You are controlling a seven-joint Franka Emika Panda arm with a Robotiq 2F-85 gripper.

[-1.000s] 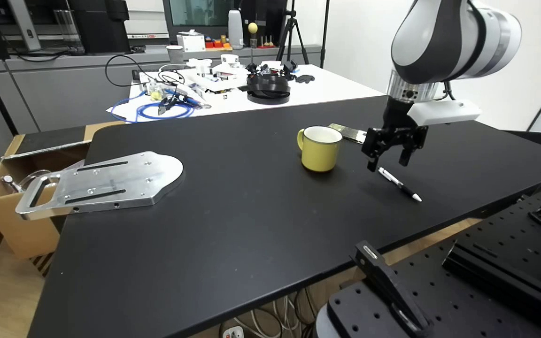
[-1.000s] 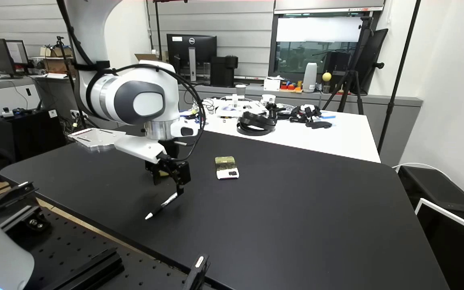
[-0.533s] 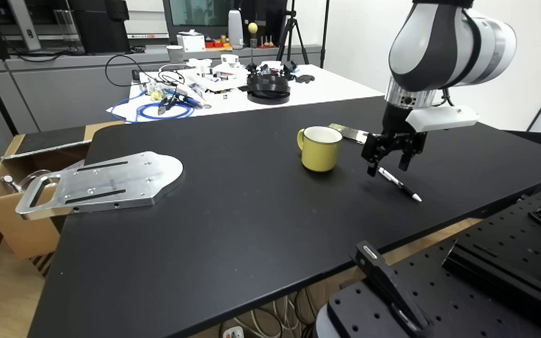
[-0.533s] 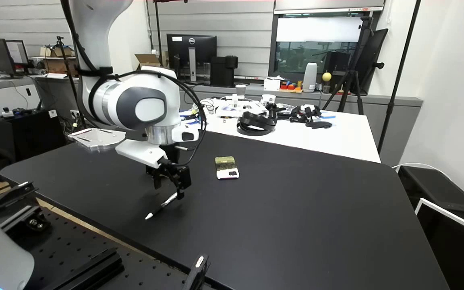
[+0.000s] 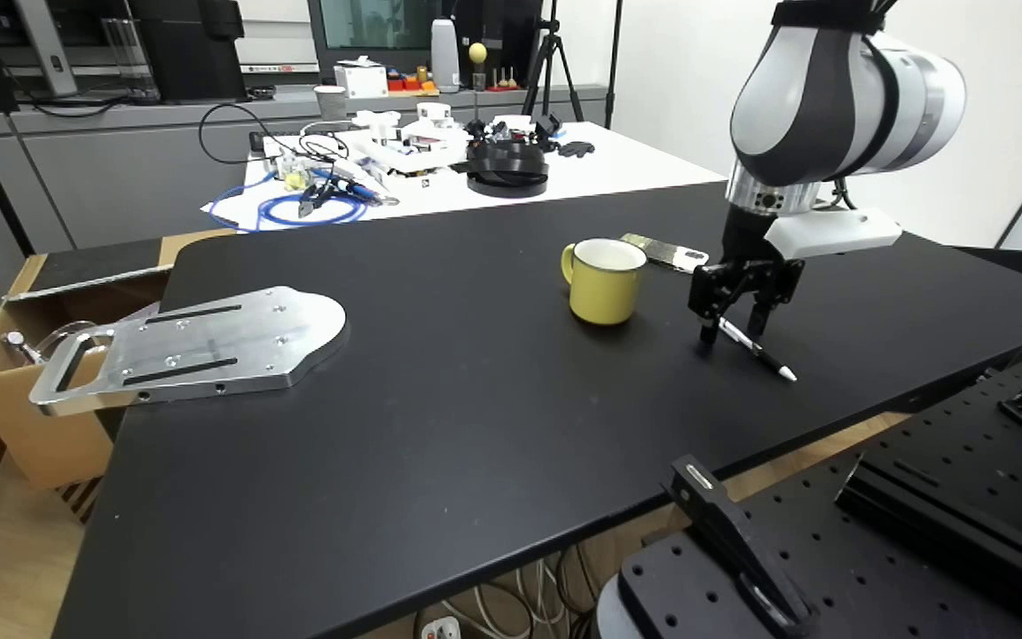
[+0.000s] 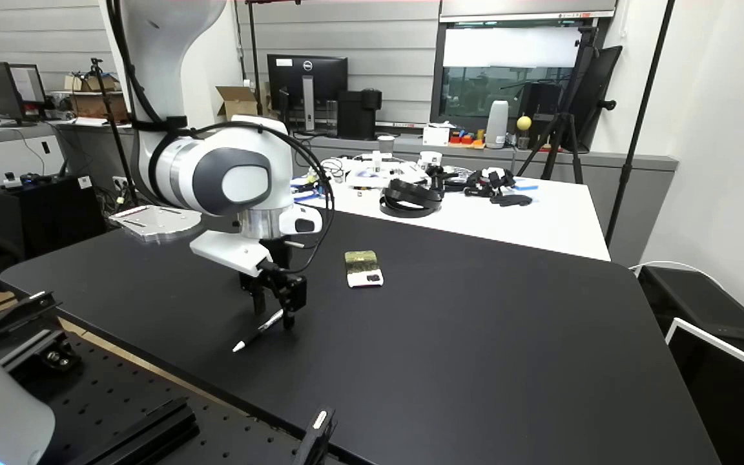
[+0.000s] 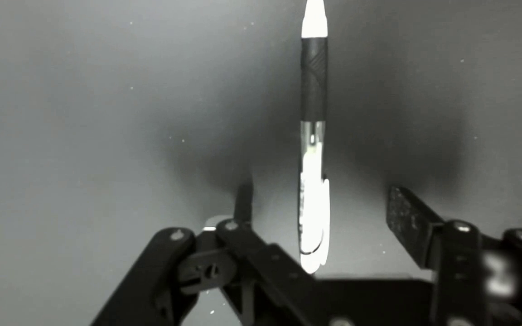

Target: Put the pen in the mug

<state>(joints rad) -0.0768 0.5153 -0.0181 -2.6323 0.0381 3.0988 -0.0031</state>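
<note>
Jaws apart, the tool (image 7: 319,201) straddles the pen (image 7: 313,136), near the robot-side edge of the worktop (image 5: 431,426); closing squarely on the clip end should leave the tip free for the mug (image 5: 604,291).

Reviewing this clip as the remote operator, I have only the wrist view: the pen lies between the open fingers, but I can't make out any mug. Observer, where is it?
Observer: In an exterior view, the yellow mug stands upright on the black table, left of the gripper in that picture and apart from it.
Operator: Which way round is it?
Observer: Its handle is on the side facing away from the gripper.
Operator: Does anything stick out past the table's edge?
Observer: Yes, one end of a metal plate, which lies on the opposite side of the mug from the gripper.
</note>
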